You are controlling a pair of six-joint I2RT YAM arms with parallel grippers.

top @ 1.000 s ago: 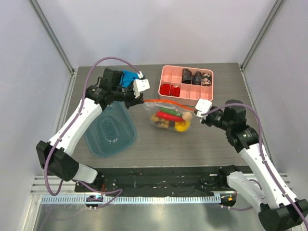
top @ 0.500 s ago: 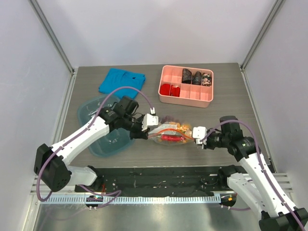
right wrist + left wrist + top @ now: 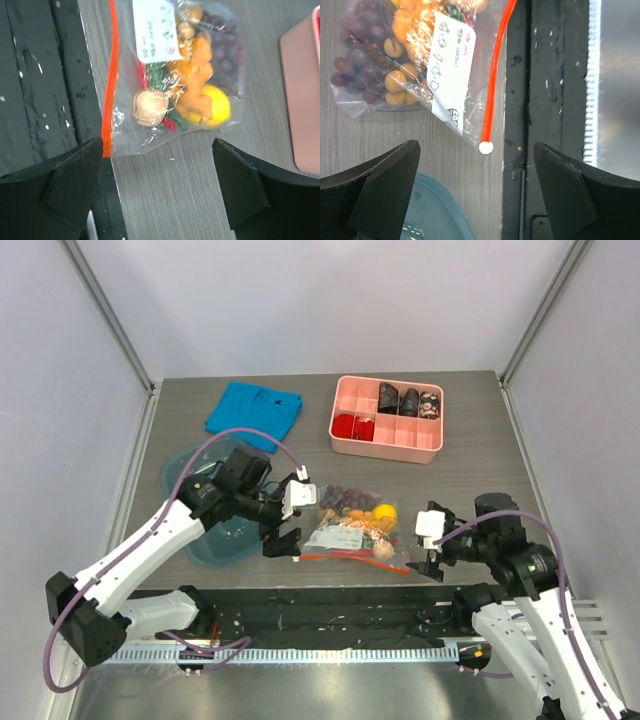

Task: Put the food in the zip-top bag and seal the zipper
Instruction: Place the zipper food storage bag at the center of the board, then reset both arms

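Observation:
The zip-top bag [image 3: 352, 530] lies flat near the table's front edge, with the food [image 3: 365, 515] inside it: purple grapes [image 3: 225, 45], orange pieces [image 3: 195, 75], a yellow pepper [image 3: 217, 107] and a beige garlic bulb [image 3: 150, 107]. The red-orange zipper [image 3: 350, 556] runs along the near side. Its white slider tab [image 3: 485, 147] sits at the left end. My left gripper [image 3: 285, 523] is open just left of the bag, touching nothing. My right gripper [image 3: 425, 543] is open just right of it, apart from the bag. In the wrist views the left gripper [image 3: 477, 195] and right gripper [image 3: 157, 185] hold nothing.
The teal tub [image 3: 180, 465] lies under my left arm, left of the bag. A blue cloth [image 3: 254, 407] is at the back left. At the back right stands a pink divided box [image 3: 385, 448]. A black rail [image 3: 330, 610] borders the front edge by the zipper.
Both grippers have opened and let go of the bag's ends. The bag has come down nearer the front edge and lies flat, zipper side toward me.

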